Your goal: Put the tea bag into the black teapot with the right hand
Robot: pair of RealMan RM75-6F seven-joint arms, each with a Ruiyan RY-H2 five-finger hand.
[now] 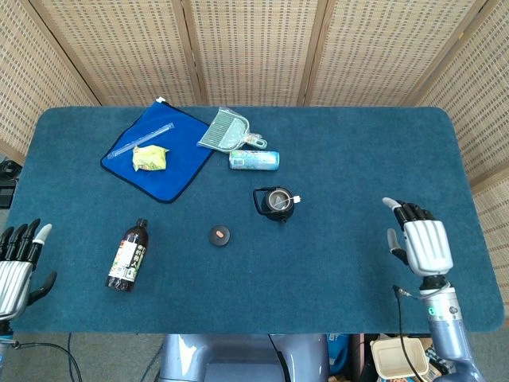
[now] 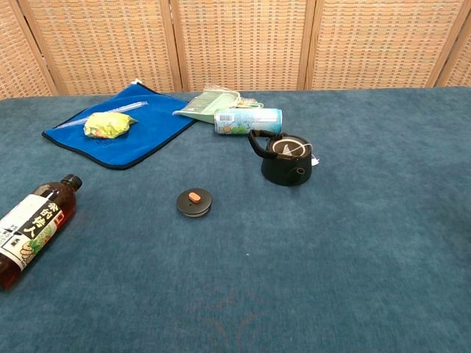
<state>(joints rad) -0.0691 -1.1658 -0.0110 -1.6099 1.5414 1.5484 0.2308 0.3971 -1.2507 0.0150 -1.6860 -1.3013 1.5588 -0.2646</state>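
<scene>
The black teapot stands lidless near the table's middle. A small white tea bag tag hangs over its right rim; the bag itself is hidden inside. The round black lid with an orange knob lies to the pot's left. My right hand is far to the right of the pot near the table's front right, fingers apart and empty. At the front left edge my left hand is open and empty. Neither hand shows in the chest view.
A brown sauce bottle lies at the front left. A blue cloth at the back left carries a yellow packet and a clear strip. A light blue can and a green dustpan with a brush lie behind the teapot.
</scene>
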